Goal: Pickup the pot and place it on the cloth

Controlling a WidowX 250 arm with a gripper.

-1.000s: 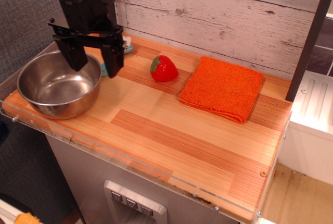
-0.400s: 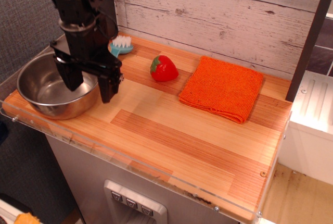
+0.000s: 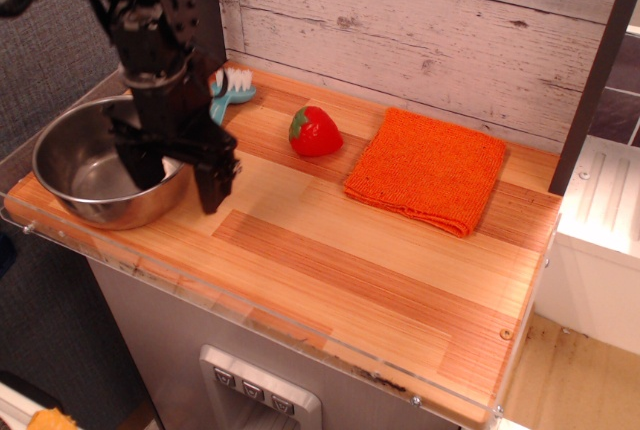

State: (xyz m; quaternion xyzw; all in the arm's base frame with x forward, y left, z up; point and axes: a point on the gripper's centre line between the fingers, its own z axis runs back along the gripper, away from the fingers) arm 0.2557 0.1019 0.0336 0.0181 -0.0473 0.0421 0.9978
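Note:
The shiny steel pot (image 3: 80, 165) sits at the left end of the wooden counter. My black gripper (image 3: 178, 176) is open and straddles the pot's right rim: one finger (image 3: 140, 162) is inside the pot, the other finger (image 3: 214, 182) is outside on the counter side. The jaws do not press the rim. The orange cloth (image 3: 428, 168) lies folded and flat at the back right of the counter, far from the pot.
A red strawberry toy (image 3: 315, 131) lies between pot and cloth. A teal brush (image 3: 232, 85) with white bristles lies behind the arm by the plank wall. The counter (image 3: 360, 270) has a clear plastic front lip. A dark post (image 3: 598, 70) stands at the right.
The gripper has come down and forward, from above the pot's back edge to around its right rim, staying open. The brush is uncovered. Pot, strawberry and cloth have not moved.

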